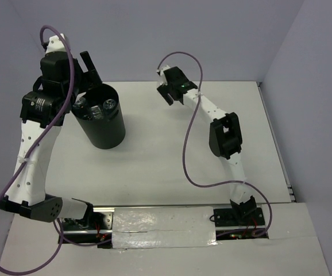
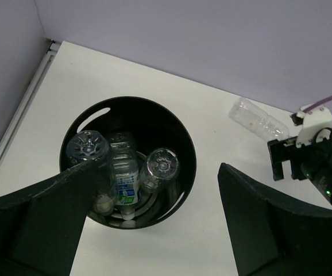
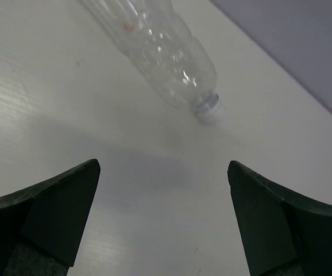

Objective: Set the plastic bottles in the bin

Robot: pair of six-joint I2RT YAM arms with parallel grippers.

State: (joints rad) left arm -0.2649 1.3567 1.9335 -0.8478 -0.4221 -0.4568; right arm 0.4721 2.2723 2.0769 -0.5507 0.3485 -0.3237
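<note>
Left claw (image 2: pixel 157 168) open over bin (image 2: pixel 186 144), far-left counter (image 1: pixel 154 172); bottles (image 2: pixel 126 179) inside partly hidden. Right claw (image 3: pixel 163 167) open, loose bottle (image 3: pixel 166 52) ahead, base cropped.

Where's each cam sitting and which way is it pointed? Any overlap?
Top external: above and behind the bases, looking down on both arms and the bin.
Left wrist: over the bin, looking in; left gripper open.
Right wrist: low, facing the loose bottle; right gripper open.
Shared: left wrist also shows that bottle.

How my cameras sit
Overhead looks down from behind; left wrist, nearer, shares the bin (image 1: pixel 105 132); right wrist skims the table (image 3: pixel 68 115).
</note>
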